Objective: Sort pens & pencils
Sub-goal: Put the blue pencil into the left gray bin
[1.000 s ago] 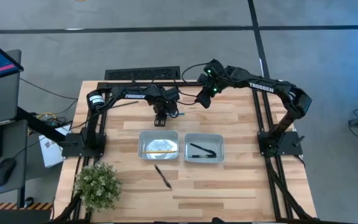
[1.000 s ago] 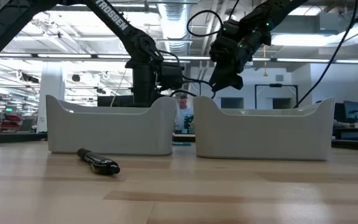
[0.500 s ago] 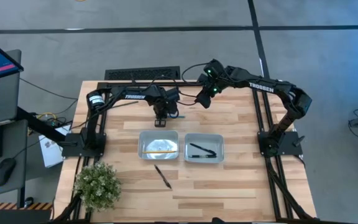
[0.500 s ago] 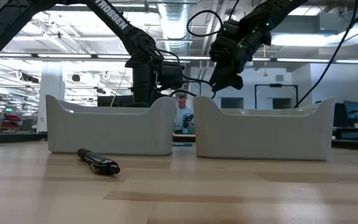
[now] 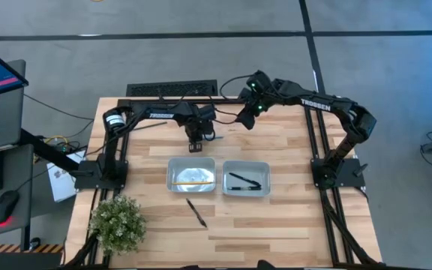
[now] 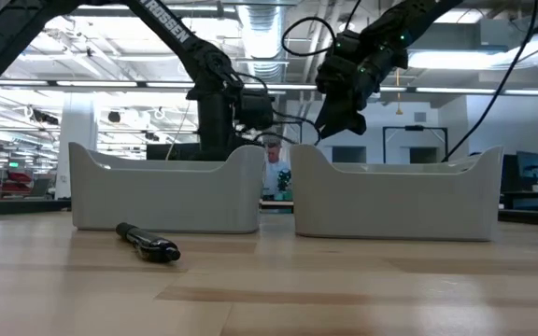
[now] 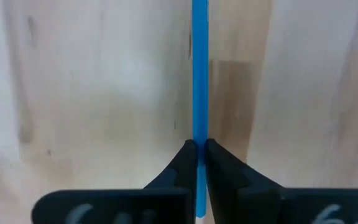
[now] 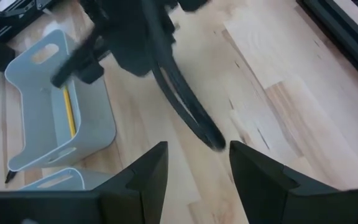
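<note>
Left gripper [image 7: 197, 163]: jaws clamped on the blue pencil [image 7: 199, 74], pointing down at the table [image 5: 276, 217] behind the left tray [image 5: 191, 175]. Right gripper [image 8: 194, 167]: jaws apart, empty, raised above the table's far edge, arm reaching inward; "TROSSEN" readable on its link. Yellow pencil [image 5: 192, 182]: inside left tray. Pens [image 5: 244, 181]: two inside right tray [image 5: 246, 178]. Loose pen [image 5: 197, 213]: on the table in front of the left tray. Potted plant [image 5: 118, 223]: near-left corner.
</note>
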Controlling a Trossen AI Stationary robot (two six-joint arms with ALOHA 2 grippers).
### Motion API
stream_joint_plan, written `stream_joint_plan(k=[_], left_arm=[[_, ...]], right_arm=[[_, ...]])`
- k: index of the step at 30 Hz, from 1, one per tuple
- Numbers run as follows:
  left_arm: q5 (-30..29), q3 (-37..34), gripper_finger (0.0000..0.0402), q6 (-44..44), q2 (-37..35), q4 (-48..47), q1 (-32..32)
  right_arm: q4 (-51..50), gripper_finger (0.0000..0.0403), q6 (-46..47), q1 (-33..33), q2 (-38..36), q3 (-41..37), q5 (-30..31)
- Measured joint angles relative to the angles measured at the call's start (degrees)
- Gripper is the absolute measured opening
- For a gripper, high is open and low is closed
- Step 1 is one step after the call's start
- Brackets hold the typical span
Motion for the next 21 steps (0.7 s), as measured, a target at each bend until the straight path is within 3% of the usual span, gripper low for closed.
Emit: stream_joint_plan(k=[12, 21], left_arm=[[0.74, 0.13, 0.0004, -1.39, -9.22, 0.64, 7.57], [15.85, 0.2, 0.0006, -8.78, -19.96, 10.59, 13.48]], right_arm=[[0.48, 0.0193, 0.0, -1.6, -0.02, 0.0, 0.0], [8.77, 0.0192, 5.12, -1.88, -0.07, 0.0, -0.28]])
